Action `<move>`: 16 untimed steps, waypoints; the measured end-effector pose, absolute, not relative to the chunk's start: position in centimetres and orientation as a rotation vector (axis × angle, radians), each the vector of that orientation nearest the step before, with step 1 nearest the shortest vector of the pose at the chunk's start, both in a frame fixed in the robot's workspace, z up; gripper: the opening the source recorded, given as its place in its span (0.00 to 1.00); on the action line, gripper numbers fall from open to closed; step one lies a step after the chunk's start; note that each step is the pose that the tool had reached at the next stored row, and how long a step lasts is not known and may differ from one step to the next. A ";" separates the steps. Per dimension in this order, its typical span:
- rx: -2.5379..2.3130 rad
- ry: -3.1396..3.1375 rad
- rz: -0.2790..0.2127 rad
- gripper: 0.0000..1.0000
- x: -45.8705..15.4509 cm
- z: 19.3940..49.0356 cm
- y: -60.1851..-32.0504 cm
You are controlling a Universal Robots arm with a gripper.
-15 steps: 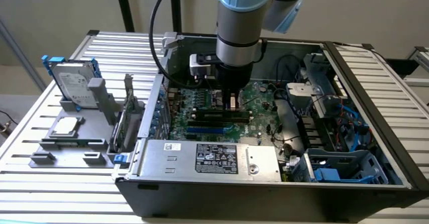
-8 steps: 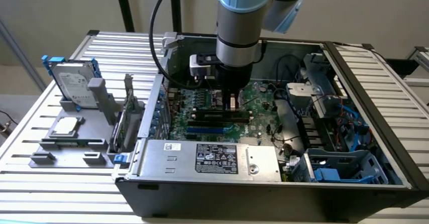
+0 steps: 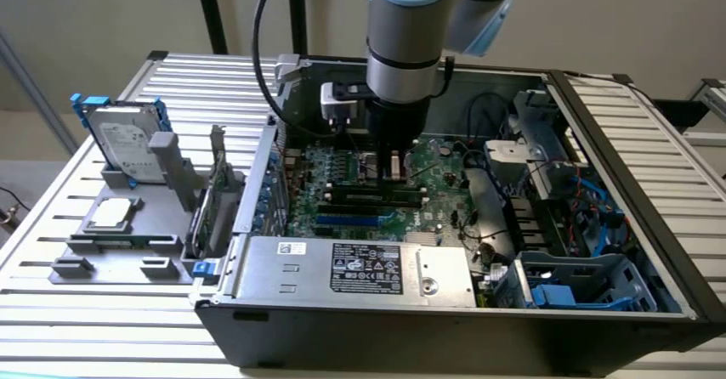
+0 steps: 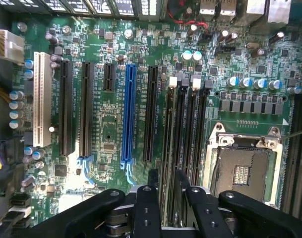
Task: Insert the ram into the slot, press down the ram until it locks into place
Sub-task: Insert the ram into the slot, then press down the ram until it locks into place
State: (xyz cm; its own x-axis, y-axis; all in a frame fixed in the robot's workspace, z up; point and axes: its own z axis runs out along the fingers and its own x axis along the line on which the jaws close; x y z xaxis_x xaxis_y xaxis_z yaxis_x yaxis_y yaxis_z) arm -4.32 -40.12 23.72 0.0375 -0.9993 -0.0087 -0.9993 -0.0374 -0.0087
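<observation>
The ram [image 3: 375,197], a thin green stick with dark chips, stands on edge in one of the parallel black memory sockets on the motherboard. In the wrist view the ram [image 4: 167,144] is seen edge-on in the slot [image 4: 168,106], the outermost socket on the blue slot's side, with pale clips at the far end. My gripper [image 3: 392,178] comes straight down over the ram's middle. Its two black fingers [image 4: 153,181] straddle the ram's top edge and are open around it. The gripper [image 4: 168,179] hides the near half of the stick.
The open computer case [image 3: 635,183] walls in the work area, with the power supply [image 3: 363,264] in front and cables and drive bays at the exterior view's right. The blue slot [image 4: 129,114] and the CPU socket [image 4: 242,166] flank the memory sockets. A hard drive [image 3: 122,137] and parts holder sit outside.
</observation>
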 end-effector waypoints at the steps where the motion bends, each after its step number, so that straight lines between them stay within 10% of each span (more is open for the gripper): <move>1: -2.254 2.171 0.002 0.28 -4.3 24.1 -40.1; 16: -2.258 2.175 0.011 0.11 -4.5 26.4 -40.1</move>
